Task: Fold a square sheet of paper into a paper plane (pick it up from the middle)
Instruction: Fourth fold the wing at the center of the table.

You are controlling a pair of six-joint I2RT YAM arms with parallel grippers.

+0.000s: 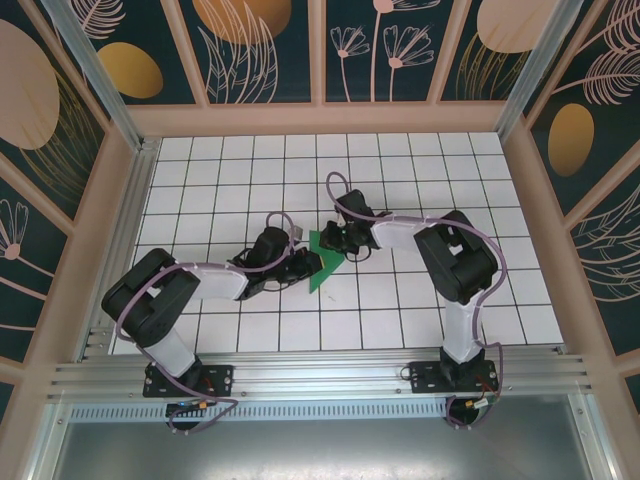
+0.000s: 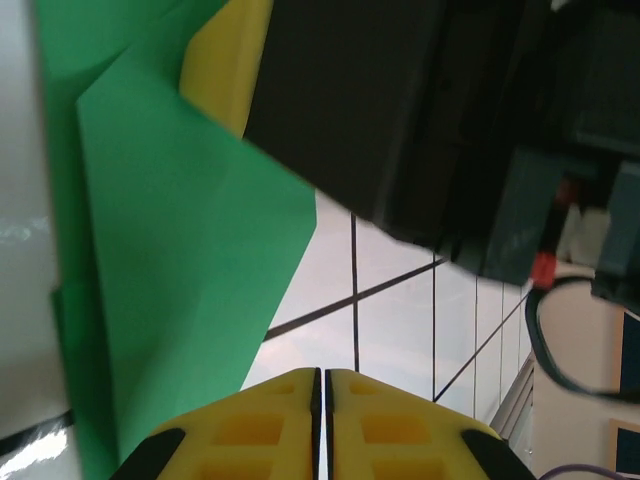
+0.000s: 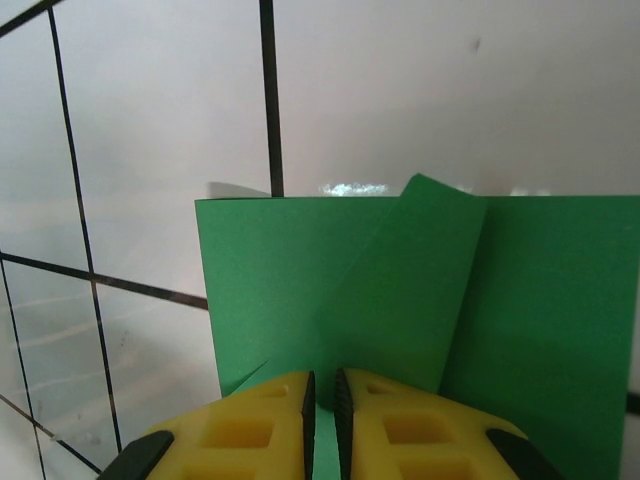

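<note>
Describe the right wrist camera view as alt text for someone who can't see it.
Partly folded green paper over a white gridded table, one flap creased diagonally across its middle. The right hand, yellow fingers almost together, closes on the paper's near edge at bottom centre.

From above, the left claw [image 1: 304,263] and right claw [image 1: 337,243] cover part of the green paper [image 1: 325,270], its folds too small to read. At the right wrist it runs off the right edge (pinched or merely pressed, unclear).
</note>
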